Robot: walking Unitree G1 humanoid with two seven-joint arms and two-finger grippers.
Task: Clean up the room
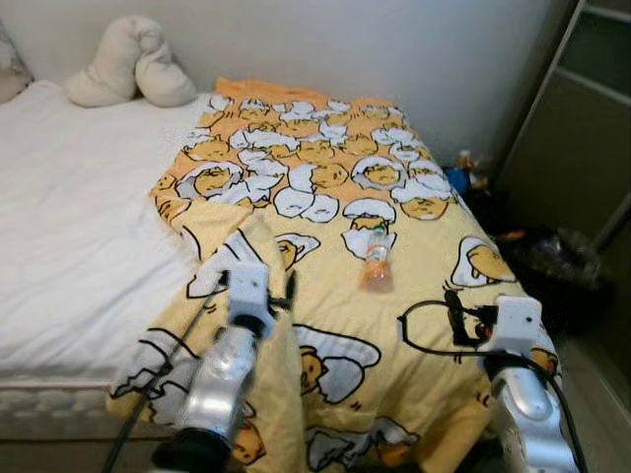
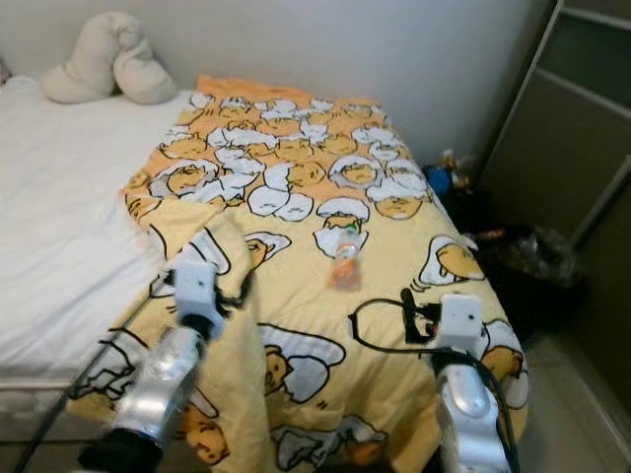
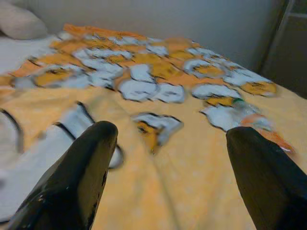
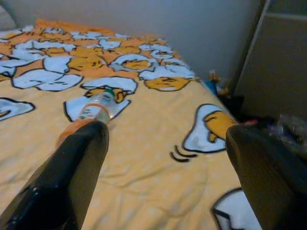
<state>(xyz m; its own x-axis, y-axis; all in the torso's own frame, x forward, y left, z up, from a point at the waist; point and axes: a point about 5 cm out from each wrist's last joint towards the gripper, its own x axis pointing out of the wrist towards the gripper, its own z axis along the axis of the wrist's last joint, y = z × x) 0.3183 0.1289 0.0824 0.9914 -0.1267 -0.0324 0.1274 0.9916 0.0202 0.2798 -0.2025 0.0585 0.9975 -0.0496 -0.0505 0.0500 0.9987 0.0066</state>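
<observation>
A plastic bottle (image 1: 376, 264) with orange drink lies on its side on the yellow cartoon-print blanket (image 1: 325, 187) spread over the bed (image 1: 69, 227), about midway across, ahead of both arms. The right end effector (image 4: 163, 158) hovers over the blanket near the bed's foot with its fingers spread wide, holding nothing; the left end effector (image 3: 168, 158) is likewise wide and empty. This looks like the approach step: next the right arm likely needs to reach forward and left, straddle the bottle and close.

Head and wrist views over bed (image 1: 89, 246)
</observation>
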